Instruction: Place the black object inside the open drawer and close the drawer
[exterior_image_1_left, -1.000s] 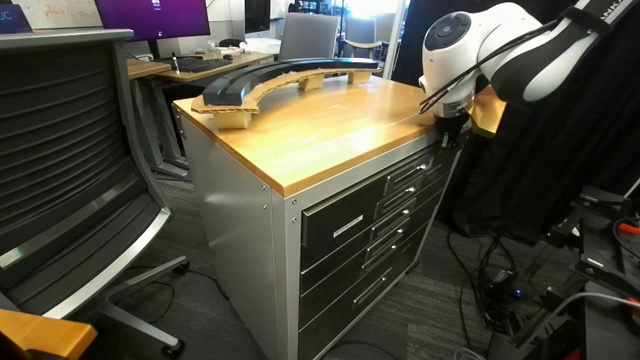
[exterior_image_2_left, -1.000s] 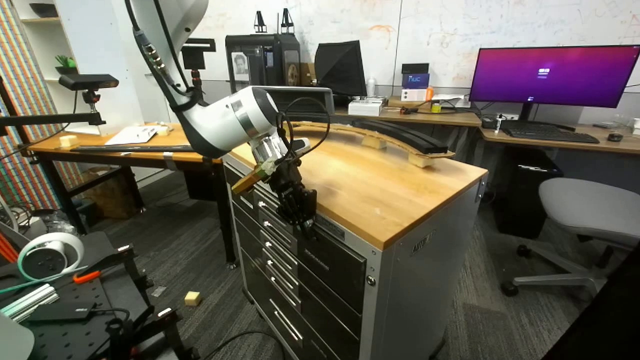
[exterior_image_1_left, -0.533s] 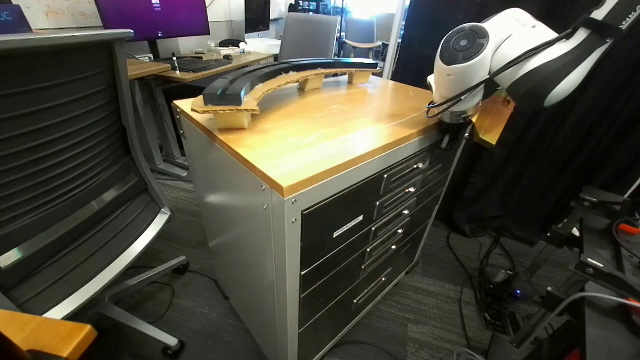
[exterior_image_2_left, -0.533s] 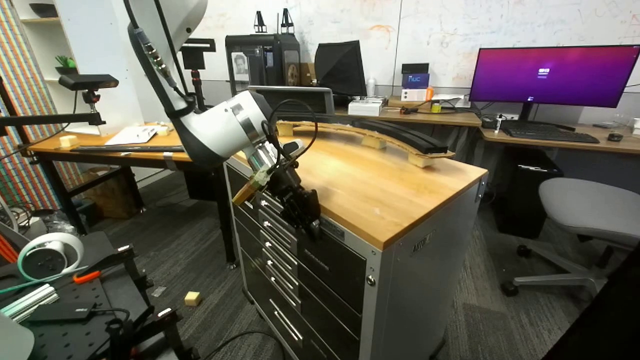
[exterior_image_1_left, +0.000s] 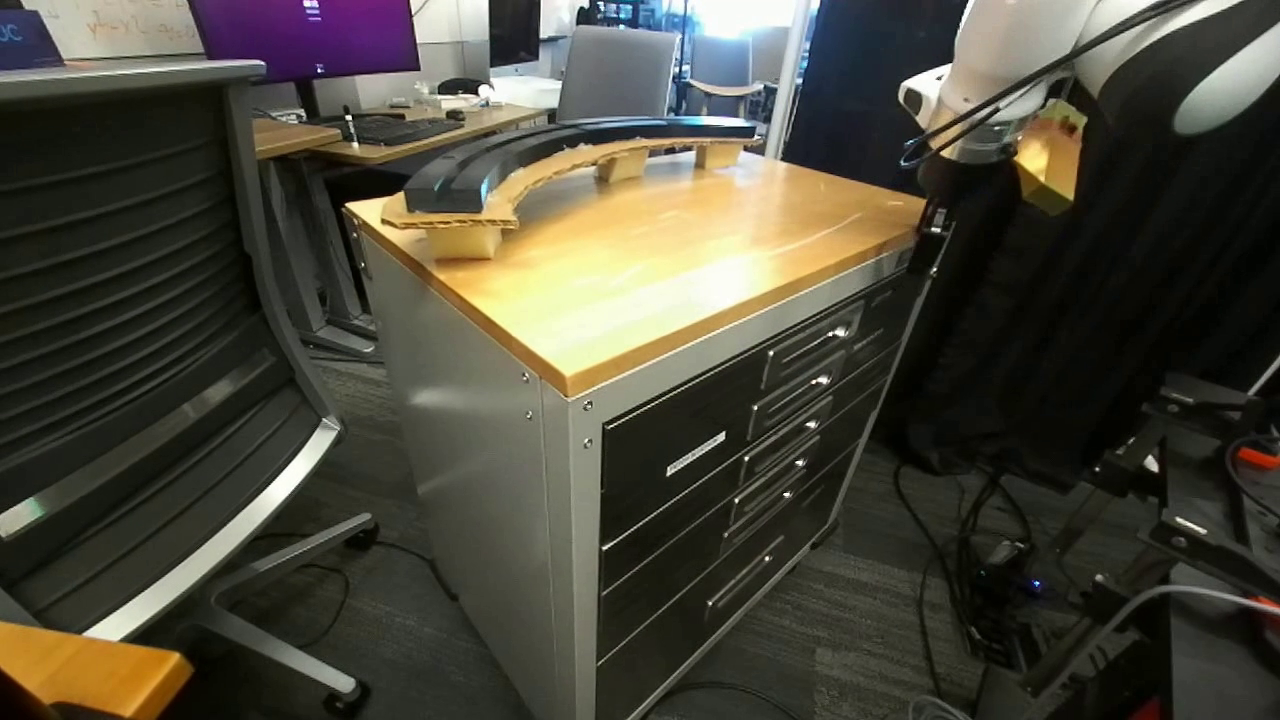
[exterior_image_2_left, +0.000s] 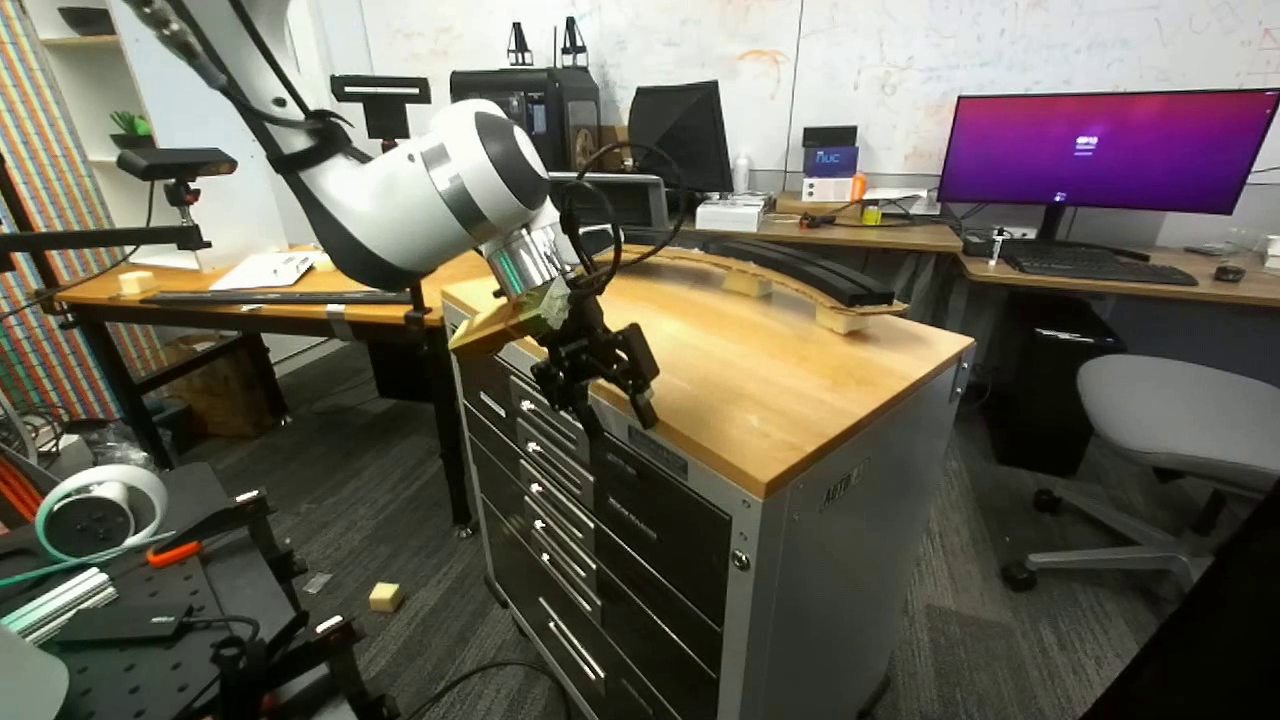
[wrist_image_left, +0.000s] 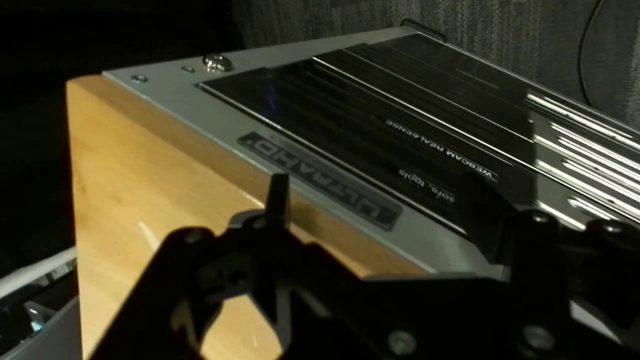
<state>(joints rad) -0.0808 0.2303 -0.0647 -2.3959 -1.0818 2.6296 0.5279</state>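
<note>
The top drawer is in, its dark front level with the drawers below in both exterior views. Text labels mark this drawer front in the wrist view. My gripper hangs tilted by the cabinet's top front edge, its two black fingers spread apart. Nothing lies between the fingertips of the gripper in the wrist view; only the cabinet edge and its nameplate show beyond them. Whether a fingertip touches the cabinet, I cannot tell. The black object is out of view.
A curved dark track on cardboard stands on blocks along the back of the wooden cabinet top. A chair stands beside the cabinet. A cart with equipment stands in front, and a small yellow block lies on the floor.
The top drawer, standing slightly out a second ago, has gone in flush. My gripper has since lifted up and away from its front, and its fingers have spread from shut to open.
</note>
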